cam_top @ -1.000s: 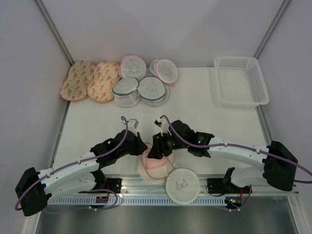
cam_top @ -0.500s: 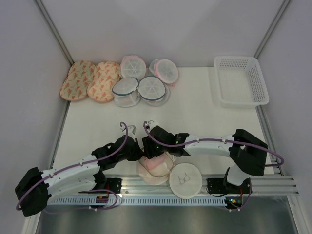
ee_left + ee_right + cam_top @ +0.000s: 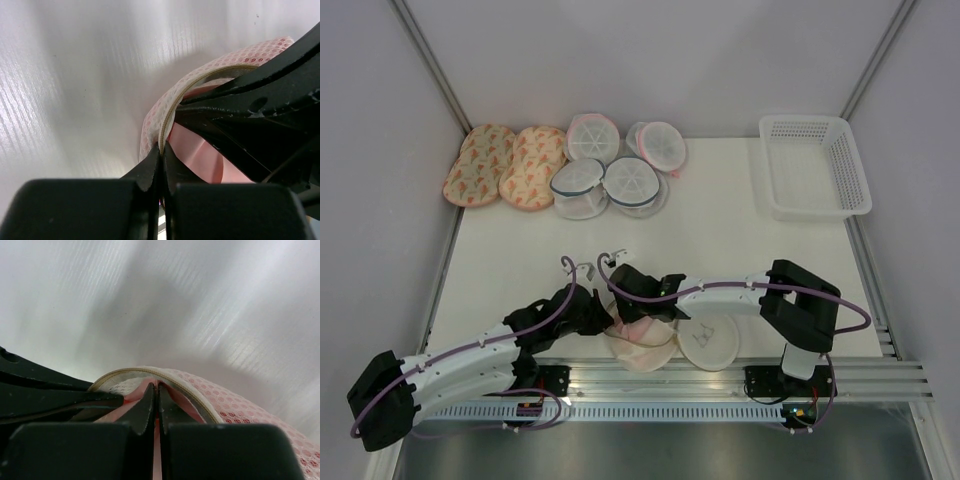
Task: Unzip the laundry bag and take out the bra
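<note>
Between my left gripper's (image 3: 161,150) shut fingers sits the laundry bag's (image 3: 155,116) rim. My right gripper (image 3: 156,390) pinches the bra (image 3: 197,155) just inside. It looks soft, light and limp, so I'd hold a fold.

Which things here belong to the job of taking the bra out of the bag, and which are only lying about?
For the job: laundry bag, bra, left claw shut on the bag's rim, right claw shut on the bra.
Lying about: two orange-patterned pouches, four white mesh pouches, white basket.
</note>
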### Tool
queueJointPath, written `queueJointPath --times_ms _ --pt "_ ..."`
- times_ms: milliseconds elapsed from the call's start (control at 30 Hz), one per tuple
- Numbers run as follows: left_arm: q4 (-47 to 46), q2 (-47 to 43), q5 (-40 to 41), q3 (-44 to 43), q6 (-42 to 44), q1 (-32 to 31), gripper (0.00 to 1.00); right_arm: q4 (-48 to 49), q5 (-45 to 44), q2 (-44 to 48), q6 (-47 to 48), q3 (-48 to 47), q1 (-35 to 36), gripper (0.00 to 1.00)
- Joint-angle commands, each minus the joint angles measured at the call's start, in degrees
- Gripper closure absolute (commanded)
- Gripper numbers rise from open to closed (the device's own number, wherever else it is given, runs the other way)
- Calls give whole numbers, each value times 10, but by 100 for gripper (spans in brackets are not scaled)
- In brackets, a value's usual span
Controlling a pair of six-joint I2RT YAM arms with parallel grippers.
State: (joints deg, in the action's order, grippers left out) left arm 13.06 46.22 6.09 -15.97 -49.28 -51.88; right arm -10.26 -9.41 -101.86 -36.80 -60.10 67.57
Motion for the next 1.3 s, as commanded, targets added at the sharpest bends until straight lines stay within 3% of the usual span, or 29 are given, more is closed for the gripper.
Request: queueJointPath --times_ms 0,200,433,567,667,833,933,967,1033,1133,1167,1200,1267 --pt "-16 -17 2 8 -19 -2 98 -9 -13 25 -6 13 3 100" --pt "-5 -20 8 -1 -18 -2 98 -2 76 165 15 52 -16 100" --pt "-4 -9 10 -19 -17 -2 98 44 318 284 21 79 -102 100" --pt "-4 2 12 -28 -17 -2 98 136 415 318 -9 115 -131 100" --pt "-4 5 14 -35 -16 -2 98 292 463 358 -54 167 -142 100" --pt "-4 5 19 -45 -16 -2 98 429 478 382 -127 200 -172 100" --pt "-1 3 24 -53 -14 -2 98 567 520 373 -198 223 -184 100" --pt "0 2 27 -56 -13 -2 98 660 529 360 -222 235 -186 100" --pt "1 1 30 -61 -13 -2 98 756 554 344 -280 246 -193 100" --pt "5 -1 35 -69 -13 -2 98 953 583 292 -410 252 -201 99" --pt "6 -2 38 -71 -12 -2 98 1064 584 254 -494 253 -203 100" --pt "7 -2 39 -73 -12 -2 98 1110 581 230 -525 253 -205 99" --pt "7 -6 42 -77 -11 -2 98 1110 585 201 -528 252 -207 99"
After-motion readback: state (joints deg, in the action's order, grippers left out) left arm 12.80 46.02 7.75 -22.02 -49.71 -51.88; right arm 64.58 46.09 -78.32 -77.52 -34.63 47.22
